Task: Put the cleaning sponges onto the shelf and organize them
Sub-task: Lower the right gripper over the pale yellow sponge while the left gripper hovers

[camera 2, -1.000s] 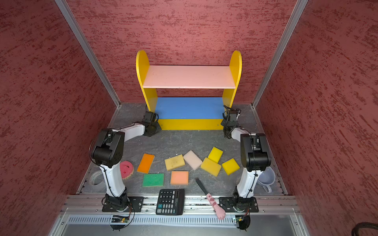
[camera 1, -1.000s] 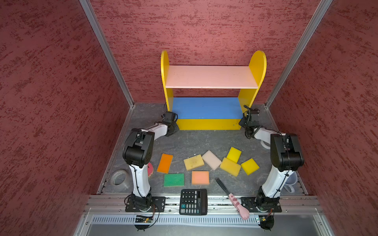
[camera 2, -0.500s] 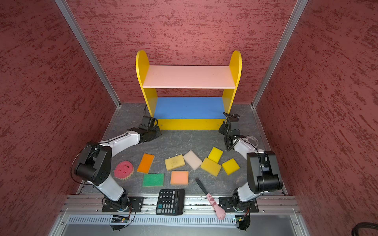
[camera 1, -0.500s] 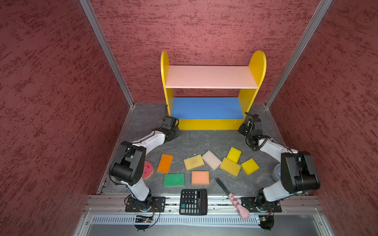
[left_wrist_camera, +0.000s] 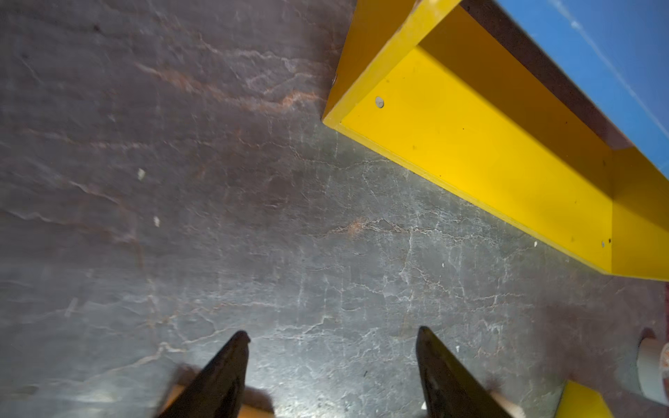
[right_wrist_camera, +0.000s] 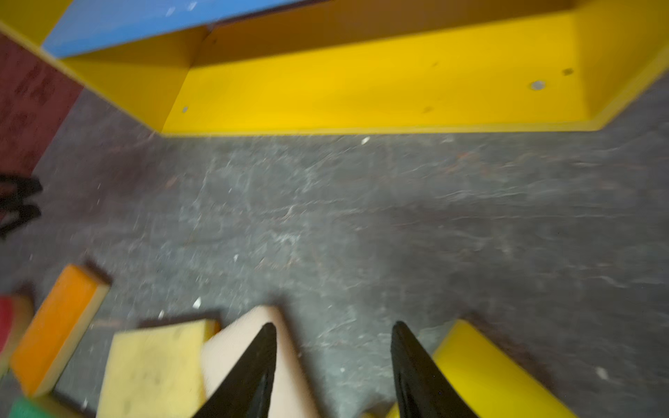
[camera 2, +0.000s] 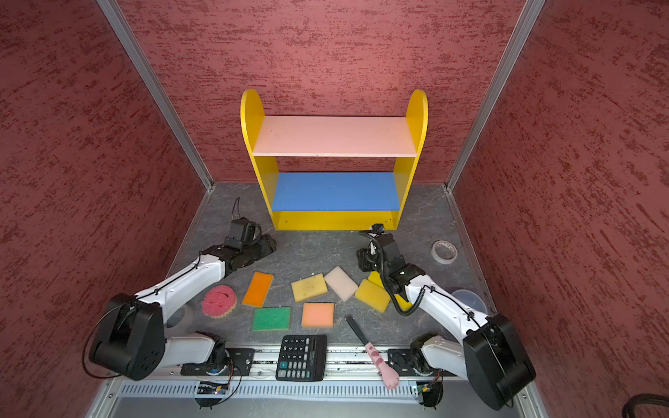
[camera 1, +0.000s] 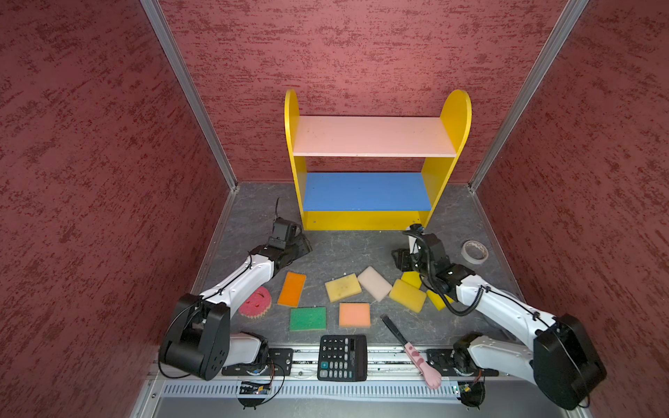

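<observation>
Our left gripper (left_wrist_camera: 333, 347) has its two black tapered fingers spread wide and is holding nothing, just bare floor (camera 1: 344, 249) between them. The right gripper (right_wrist_camera: 331, 340) is open too, a bit narrower, and also empty. In its wrist view one finger overlaps the cream sponge (right_wrist_camera: 249, 347) and the other a yellow sponge (right_wrist_camera: 481, 365), but we can't tell if either touches. Both grippers sit low over the dark, cracked, slate-looking floor, near the front of the shelf (camera 1: 457, 108).

We count nine sponges (camera 1: 343, 287), all lying on the floor in front of the shelf. There's one round pink sponge (camera 1: 255, 302) with a scalloped edge, plus eight rectangular foam blocks. That's an orange block (camera 1: 292, 289), a green block (camera 1: 307, 318), a peach block (camera 1: 354, 315), a pale yellow one, the cream one and three bright yellow blocks (camera 1: 408, 295). Two of the yellow ones are partly under the right arm.

The shelf is smooth painted board with two round-topped yellow sides and two tiers, pink and blue, with a yellow upright board below the blue one. Closer to the front rail we've got one black calculator (camera 1: 342, 356) and one black brush (camera 1: 412, 347) with a pink handle. One tape roll (camera 1: 475, 251) sits off to the right.
</observation>
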`<state>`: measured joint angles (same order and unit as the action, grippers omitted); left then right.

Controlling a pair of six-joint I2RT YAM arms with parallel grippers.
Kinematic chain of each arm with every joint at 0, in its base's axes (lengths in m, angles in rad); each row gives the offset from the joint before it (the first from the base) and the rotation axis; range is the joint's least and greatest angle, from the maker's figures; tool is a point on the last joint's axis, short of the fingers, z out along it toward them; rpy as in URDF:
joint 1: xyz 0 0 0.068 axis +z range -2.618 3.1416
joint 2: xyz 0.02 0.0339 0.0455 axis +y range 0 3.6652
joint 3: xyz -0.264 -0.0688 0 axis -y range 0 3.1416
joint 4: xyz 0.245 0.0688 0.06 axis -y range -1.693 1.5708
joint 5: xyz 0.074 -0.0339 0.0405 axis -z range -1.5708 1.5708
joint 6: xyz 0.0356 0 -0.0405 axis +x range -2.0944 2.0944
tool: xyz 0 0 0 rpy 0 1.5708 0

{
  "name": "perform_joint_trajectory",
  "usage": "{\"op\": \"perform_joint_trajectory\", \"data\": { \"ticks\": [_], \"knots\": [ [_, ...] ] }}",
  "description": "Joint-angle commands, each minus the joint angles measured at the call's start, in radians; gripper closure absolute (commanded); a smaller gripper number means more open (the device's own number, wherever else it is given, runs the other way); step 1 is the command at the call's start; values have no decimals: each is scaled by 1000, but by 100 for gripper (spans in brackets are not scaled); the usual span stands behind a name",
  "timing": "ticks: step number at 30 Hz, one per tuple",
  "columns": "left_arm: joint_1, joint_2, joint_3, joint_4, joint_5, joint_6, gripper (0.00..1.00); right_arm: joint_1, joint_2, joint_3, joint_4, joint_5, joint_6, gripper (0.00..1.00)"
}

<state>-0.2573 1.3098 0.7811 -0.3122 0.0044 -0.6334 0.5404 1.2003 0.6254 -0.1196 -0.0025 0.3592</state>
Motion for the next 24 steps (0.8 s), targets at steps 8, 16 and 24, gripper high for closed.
{"op": "perform_joint_trajectory", "data": {
  "ticks": [8, 16, 24],
  "knots": [
    [165, -81, -55, 60, 168, -26, 16, 263, 182, 107, -23, 12, -13, 50],
    [194, -117, -78, 33, 154, -20, 18, 353, 286, 189, -69, -73, 85, 49],
    [195, -88, -97, 77, 144, -39, 17, 383, 348, 157, -63, -166, 174, 49]
  ]
}}
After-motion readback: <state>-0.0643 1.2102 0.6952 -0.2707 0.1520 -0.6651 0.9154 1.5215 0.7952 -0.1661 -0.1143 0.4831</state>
